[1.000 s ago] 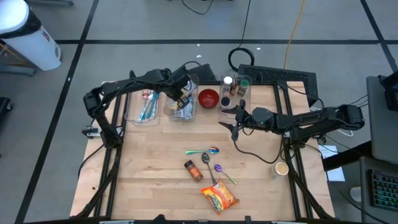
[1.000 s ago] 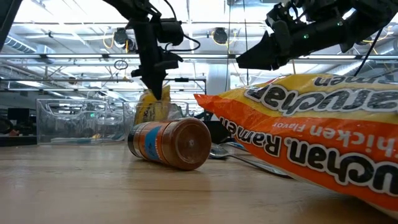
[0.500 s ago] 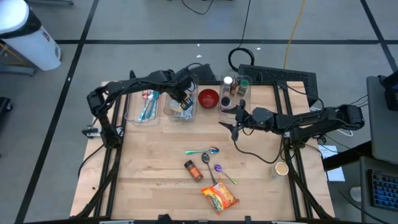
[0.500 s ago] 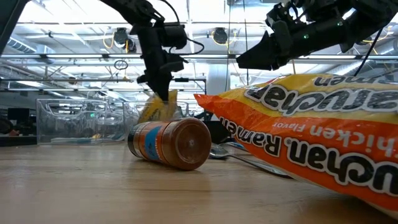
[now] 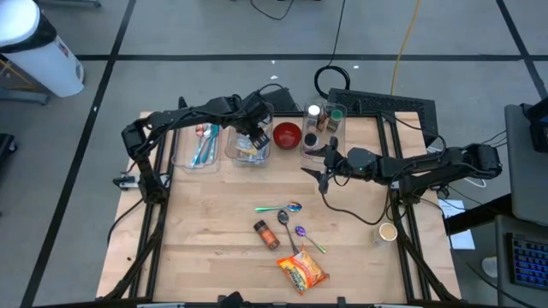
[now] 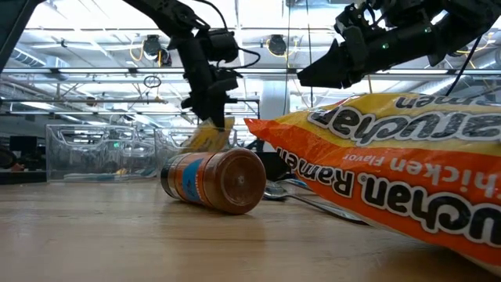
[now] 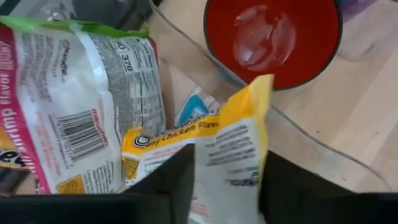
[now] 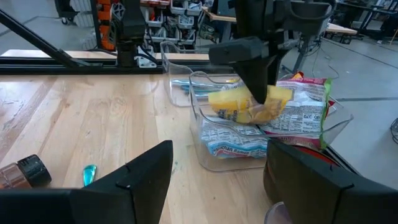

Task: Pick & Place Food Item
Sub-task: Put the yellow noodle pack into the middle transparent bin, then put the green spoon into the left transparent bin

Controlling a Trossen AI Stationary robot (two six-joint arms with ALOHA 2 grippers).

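Over the clear bin (image 5: pixel 249 147) at the tabletop's (image 5: pixel 214 231) far edge, high view: the left gripper (image 5: pixel 253 137) is hanging just above the packets, with a red bowl (image 5: pixel 287 134) just beside it. The right gripper (image 5: pixel 323 175) is waiting near mid-table, jaws standing apart, empty. A spice jar (image 5: pixel 266 234), spoons (image 5: pixel 289 208) and a ramen packet (image 5: pixel 301 271) are lying well apart from both.

Low view: the yellow packet (image 6: pixel 210 135) is tilting under the left jaws; a second ago it was hanging more upright from them, nearer the bin's other side.

Left wrist view: the yellow packet (image 7: pixel 214 158) is lying between the two dark fingers (image 7: pixel 168 180), which are showing a gap on both sides, where they were shut a moment earlier. It is resting on a pink-and-white packet (image 7: pixel 68 112) in the bin.

Right wrist view: the yellow packet (image 8: pixel 245 104) is sitting atop the bin's contents, directly beneath the left jaws.

Judgement: the release is under way and the placing is nearly done.
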